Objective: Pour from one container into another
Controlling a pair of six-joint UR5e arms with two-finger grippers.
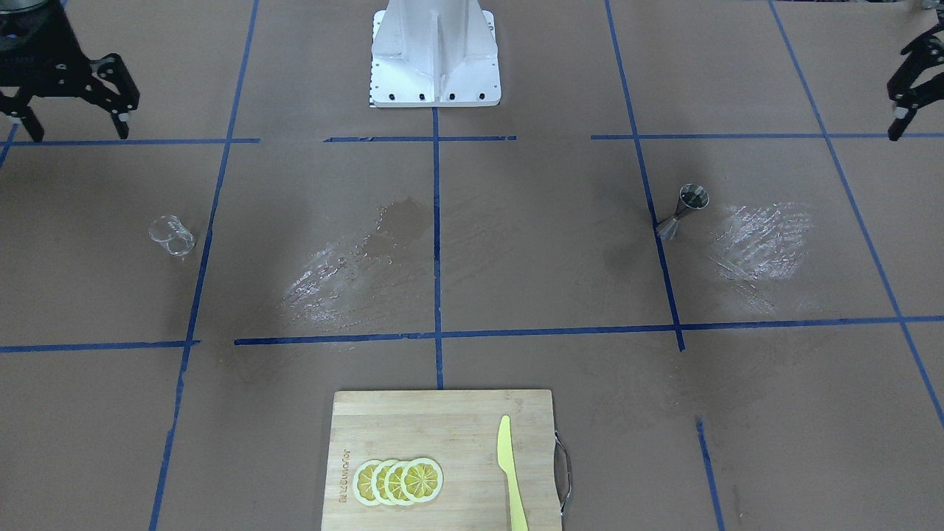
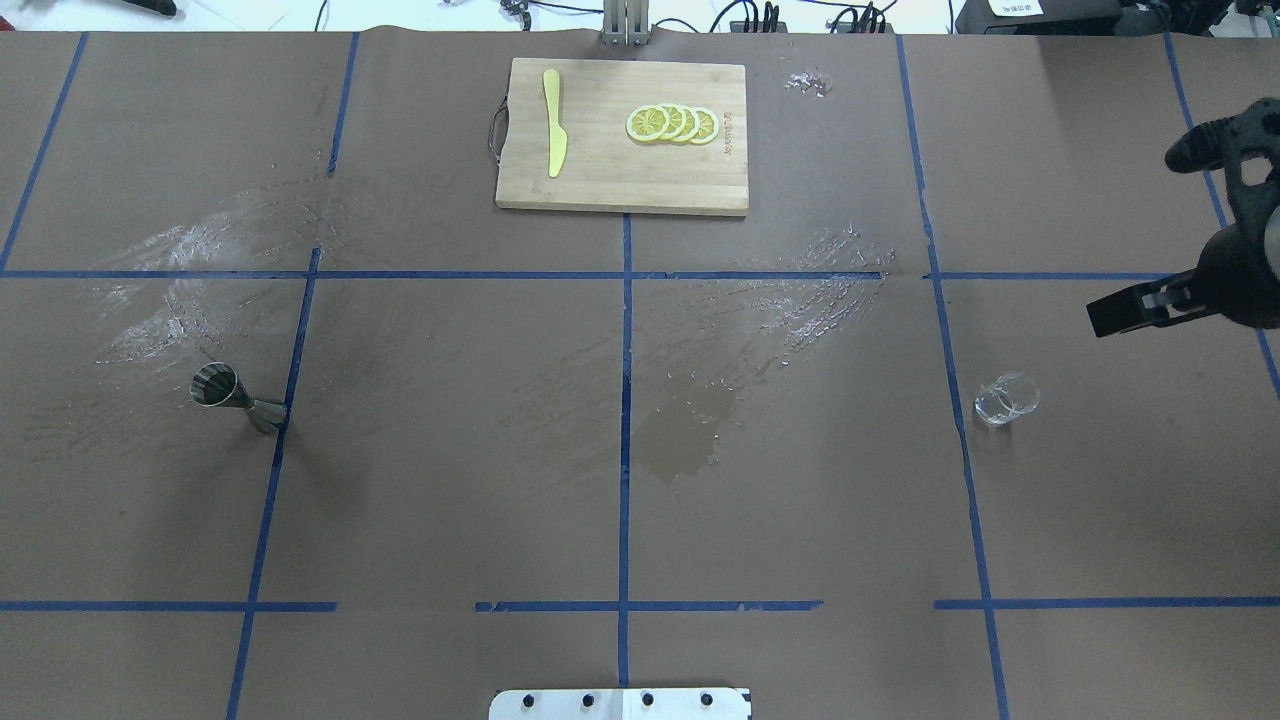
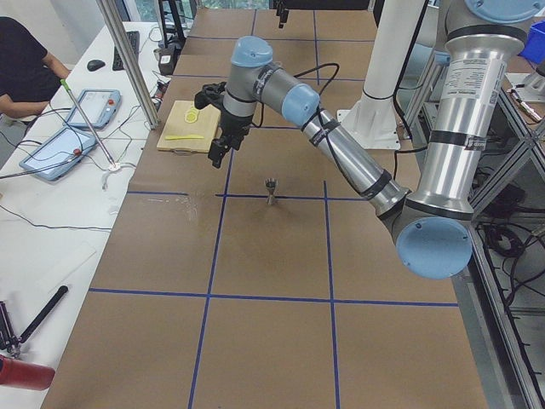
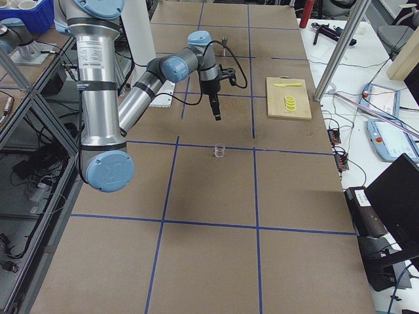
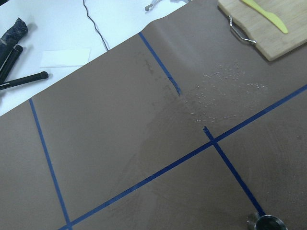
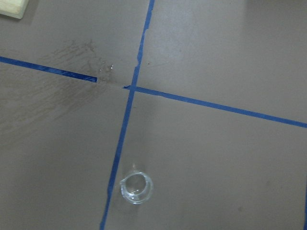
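Observation:
The clear glass cup (image 1: 172,236) (image 2: 1006,398) (image 6: 136,188) stands upright by a blue tape line on the robot's right side. The grey metal jigger (image 1: 682,212) (image 2: 235,395) (image 3: 271,189) stands upright on a tape line on the robot's left side; only its rim (image 5: 268,223) shows in the left wrist view. My right gripper (image 1: 77,131) (image 2: 1143,240) hangs open and empty, above and off to the side of the cup. At the front view's edge, my left gripper (image 1: 922,103) is partly cut off; it is open, empty and well clear of the jigger.
A wooden cutting board (image 2: 600,180) with lemon slices (image 2: 672,123) and a yellow knife (image 2: 553,122) lies at the far middle edge. Wet smears (image 2: 790,300) (image 2: 190,270) and a dark damp patch (image 2: 685,435) mark the brown paper. The robot base (image 1: 435,55) stands at the near middle.

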